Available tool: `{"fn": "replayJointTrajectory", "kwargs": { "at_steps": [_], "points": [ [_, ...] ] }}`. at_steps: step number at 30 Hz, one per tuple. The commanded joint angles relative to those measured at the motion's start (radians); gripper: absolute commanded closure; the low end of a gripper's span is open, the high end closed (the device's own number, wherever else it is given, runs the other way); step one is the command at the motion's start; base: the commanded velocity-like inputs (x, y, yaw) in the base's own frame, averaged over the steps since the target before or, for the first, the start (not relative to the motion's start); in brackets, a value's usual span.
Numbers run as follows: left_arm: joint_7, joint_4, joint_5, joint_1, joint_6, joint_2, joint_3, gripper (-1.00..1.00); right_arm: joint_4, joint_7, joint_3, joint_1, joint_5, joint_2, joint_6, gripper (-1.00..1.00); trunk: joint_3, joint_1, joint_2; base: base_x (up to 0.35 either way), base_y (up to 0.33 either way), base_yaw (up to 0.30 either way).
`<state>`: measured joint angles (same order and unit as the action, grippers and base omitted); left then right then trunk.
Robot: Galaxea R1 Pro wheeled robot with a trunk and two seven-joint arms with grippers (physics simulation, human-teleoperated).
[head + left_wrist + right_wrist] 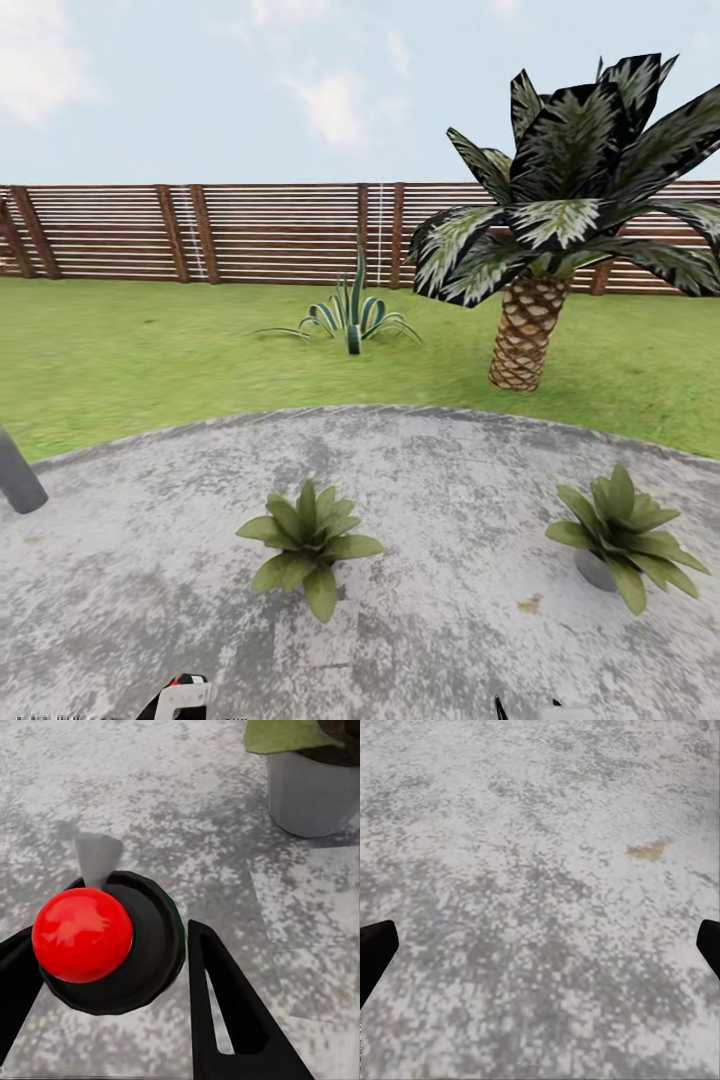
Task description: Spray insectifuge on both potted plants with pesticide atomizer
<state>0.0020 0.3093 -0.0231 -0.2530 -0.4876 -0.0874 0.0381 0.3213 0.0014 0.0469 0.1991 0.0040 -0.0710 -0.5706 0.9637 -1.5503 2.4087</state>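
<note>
Two potted plants stand on the round grey stone patio (150, 560) of the garden: one rosette (308, 545) near the middle, the other (625, 535) at the right with its grey pot showing under the leaves. The pesticide atomizer (150, 945) is seen from above in the left wrist view, a dark green round top with a red knob (82, 934) and a grey nozzle. My left gripper (112, 952) is shut on it, a black finger (225, 1005) on each side. A grey pot (311, 795) stands just beyond. My right gripper (540, 952) is open over bare stone.
Beyond the patio lies green lawn (120, 350) with a striped agave (350, 315) and a palm (525, 340), backed by a brown slat fence (200, 235). A grey post (18, 478) leans in at the patio's left edge. A brown stain (529, 603) marks the stone.
</note>
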Motion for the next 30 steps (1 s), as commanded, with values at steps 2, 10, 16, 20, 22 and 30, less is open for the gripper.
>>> {"fn": "replayJointTrajectory", "kwargs": {
  "at_steps": [2,10,16,20,22,30],
  "points": [
    [0.001,-0.002,-0.001,0.000,-0.003,-0.001,0.001,1.00,-0.001,-0.001,0.002,0.000,0.001,0.000,-0.003,-1.00,0.001,0.000,0.000,0.030,-0.048,0.264],
    [-0.006,-0.002,0.007,0.000,-0.003,-0.004,0.000,1.00,-0.016,-0.001,0.002,0.000,0.000,0.002,-0.002,-1.00,0.001,0.000,0.000,0.006,-0.010,0.248],
    [-0.042,0.001,0.033,-0.001,-0.002,-0.003,-0.016,1.00,-0.022,0.004,-0.044,0.000,0.018,0.001,0.001,-1.00,0.001,0.000,0.000,0.000,0.000,0.034],
    [-0.145,0.003,0.082,-0.004,0.005,-0.002,-0.016,1.00,-0.021,0.005,-0.101,0.000,0.049,0.000,0.003,-1.00,0.001,0.000,0.000,-0.100,0.000,0.003],
    [-0.180,0.007,0.093,-0.005,0.006,-0.003,-0.015,1.00,-0.018,0.005,-0.110,0.000,0.055,0.000,0.003,-1.00,0.001,0.000,0.000,-0.219,0.000,0.001],
    [-0.227,0.013,0.200,-0.014,0.009,-0.025,-0.020,1.00,0.052,0.007,-0.117,0.002,0.092,-0.005,0.004,-1.00,0.001,0.000,0.000,-0.042,0.000,0.000]
  ]
}}
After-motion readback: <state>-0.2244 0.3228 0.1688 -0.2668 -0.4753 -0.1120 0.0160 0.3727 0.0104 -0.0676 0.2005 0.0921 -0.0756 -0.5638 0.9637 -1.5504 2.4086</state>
